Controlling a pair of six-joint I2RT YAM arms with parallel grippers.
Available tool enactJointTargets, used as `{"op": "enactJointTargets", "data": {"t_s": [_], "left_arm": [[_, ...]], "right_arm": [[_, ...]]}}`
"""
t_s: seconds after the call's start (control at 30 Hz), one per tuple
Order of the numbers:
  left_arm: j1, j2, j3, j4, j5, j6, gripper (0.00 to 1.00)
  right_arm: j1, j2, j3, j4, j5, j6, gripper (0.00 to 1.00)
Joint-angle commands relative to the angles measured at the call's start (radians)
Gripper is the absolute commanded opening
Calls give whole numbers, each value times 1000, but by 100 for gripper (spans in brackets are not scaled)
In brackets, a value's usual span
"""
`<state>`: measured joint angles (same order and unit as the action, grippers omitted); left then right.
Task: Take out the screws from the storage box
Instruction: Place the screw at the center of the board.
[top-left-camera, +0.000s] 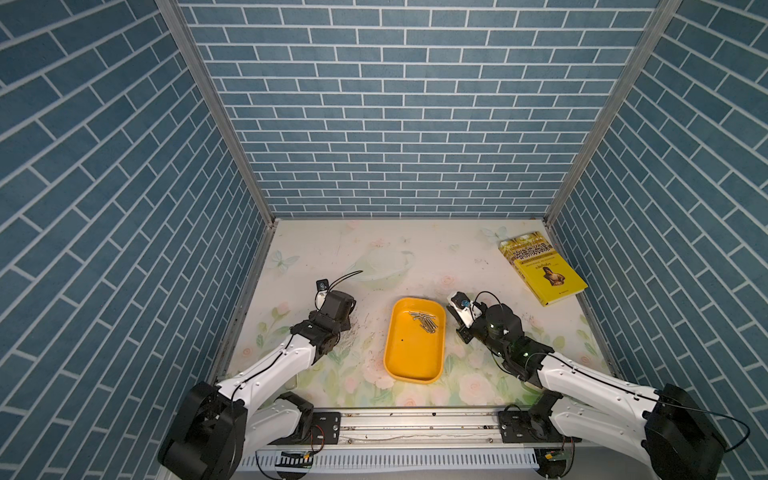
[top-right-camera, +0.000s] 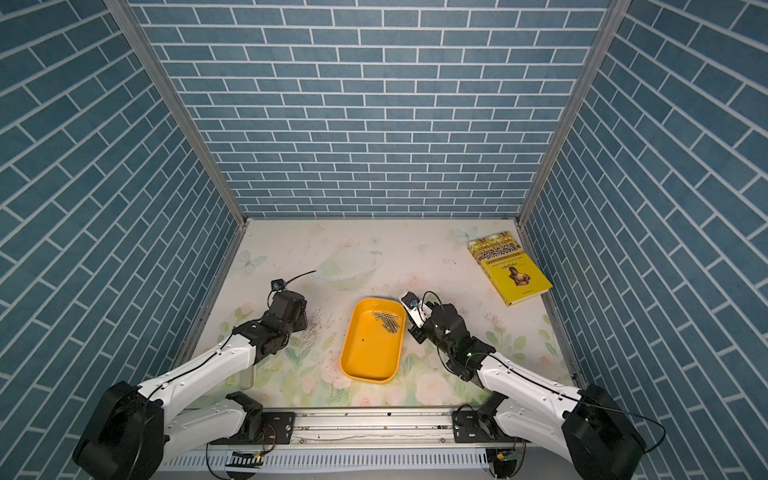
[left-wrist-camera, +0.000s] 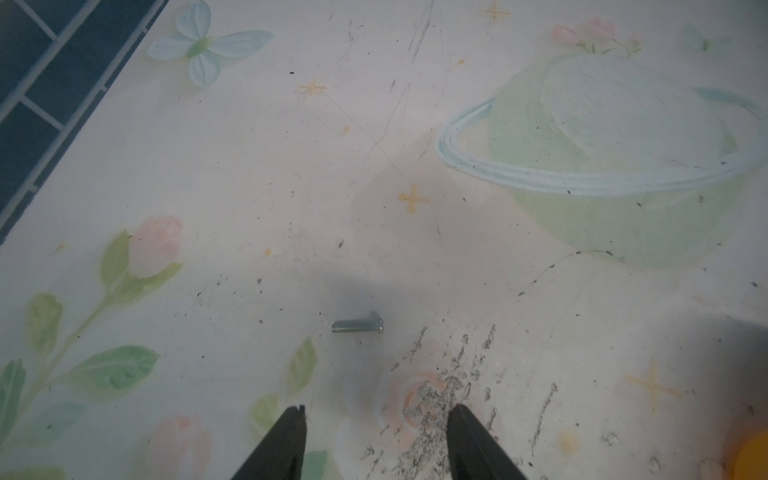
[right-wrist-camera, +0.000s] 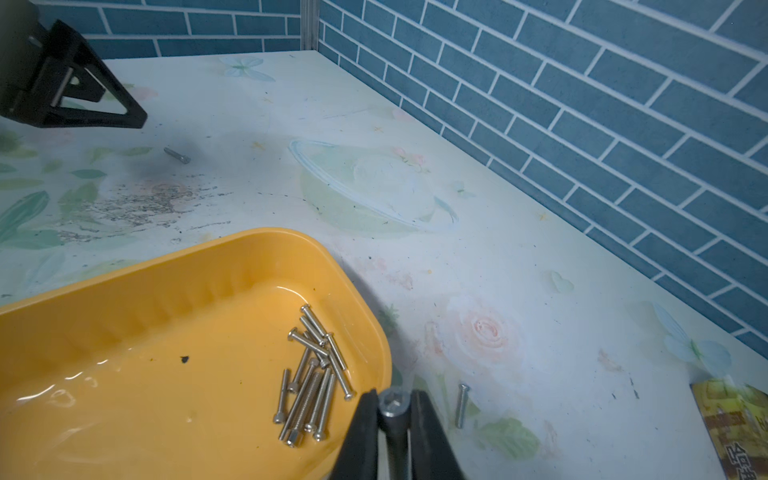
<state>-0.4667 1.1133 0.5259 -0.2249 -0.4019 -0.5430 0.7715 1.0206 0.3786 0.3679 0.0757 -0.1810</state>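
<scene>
Storage box (top-left-camera: 409, 357) with a pile of screws (right-wrist-camera: 312, 376) inside; right gripper (right-wrist-camera: 393, 395) pinching one screw (right-wrist-camera: 390, 406) just beside the box's right wall.
Pile sits in the box's far-right part. Left gripper (left-wrist-camera: 376, 411), fingers spread and empty, hovers left of the box over a short screw (left-wrist-camera: 357, 326) on the table (left-wrist-camera: 249, 187); another screw (right-wrist-camera: 461, 405) lies right of the box.

Printed in large dark Chinese characters across the gold top band of the yellow book (top-left-camera: 544, 270), at the far right corner of the bench: a title seemingly opening with 哈佛. Beneath it, finer lines too small to read
</scene>
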Motion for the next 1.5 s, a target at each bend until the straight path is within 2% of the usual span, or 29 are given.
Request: {"op": "enactJointTargets", "data": {"t_s": [0.0,0.1,0.33,0.53,0.73,0.9,1.2,1.47], "left_arm": [[6,-45,-11,31,56,39,61],[3,-93,-50,66,113,65,62],[-24,-200,-92,128,217,114,64],[-72,-267,-106,148,230,138,68],[-180,-239,-81,174,222,164,69],[-322,-220,-25,166,127,193,70],[-397,-231,-20,171,139,209,70],[-480,-96,55,185,152,233,68]], "right_arm": [[-20,19,6,20,62,40,0],[-56,29,-16,45,102,68,0],[-100,37,-22,49,70,96,0],[-153,7,-38,57,28,122,0],[-219,125,43,-1,-61,137,0],[-304,261,143,-77,-140,172,0],[-390,453,284,-189,-195,219,0],[-426,526,337,-234,-230,230,0]]}}
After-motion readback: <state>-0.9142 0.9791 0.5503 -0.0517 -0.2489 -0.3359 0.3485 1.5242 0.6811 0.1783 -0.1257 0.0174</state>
